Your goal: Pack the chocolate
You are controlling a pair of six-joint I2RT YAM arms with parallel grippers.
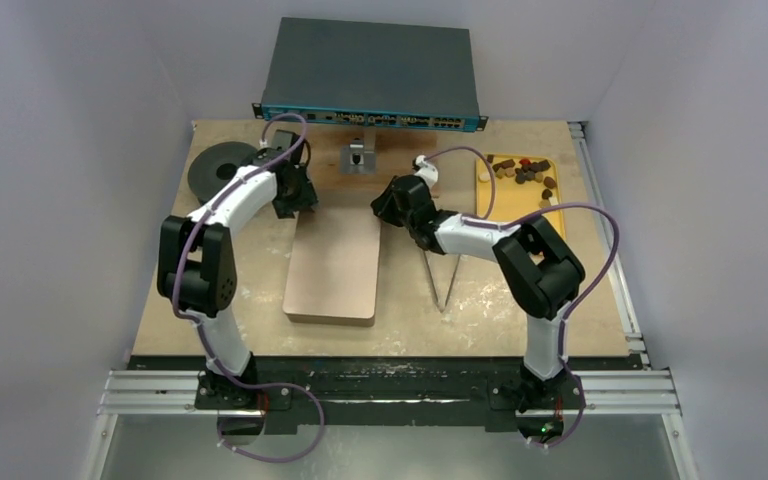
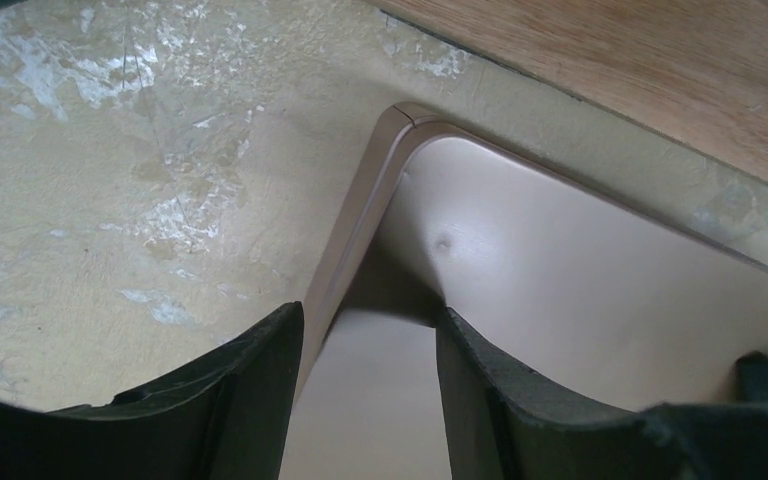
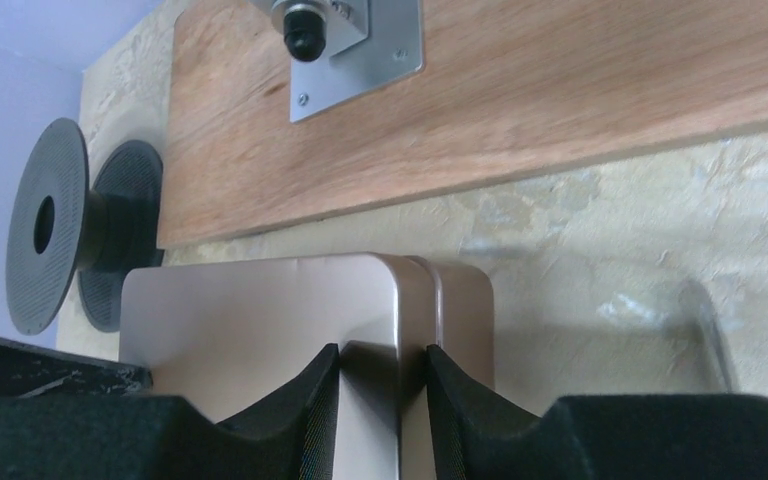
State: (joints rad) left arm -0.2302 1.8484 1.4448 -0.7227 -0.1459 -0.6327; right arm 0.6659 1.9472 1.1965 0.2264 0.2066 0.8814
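Right gripper pinches the box lid rim narrowly, my left gripper I cannot judge, and chocolate lies unpacked on the tray.

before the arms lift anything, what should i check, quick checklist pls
1. Hold of the right gripper on the lid corner: ok, fingers pinch its rim.
2. Hold of the left gripper on the other far corner: cannot tell, a gap shows beside one finger.
3. Both arms at matching ends of the lid: ok.
4. The chocolate waiting on the yellow tray: ok.
5. The tongs apart from the lid: ok, lying to its right.
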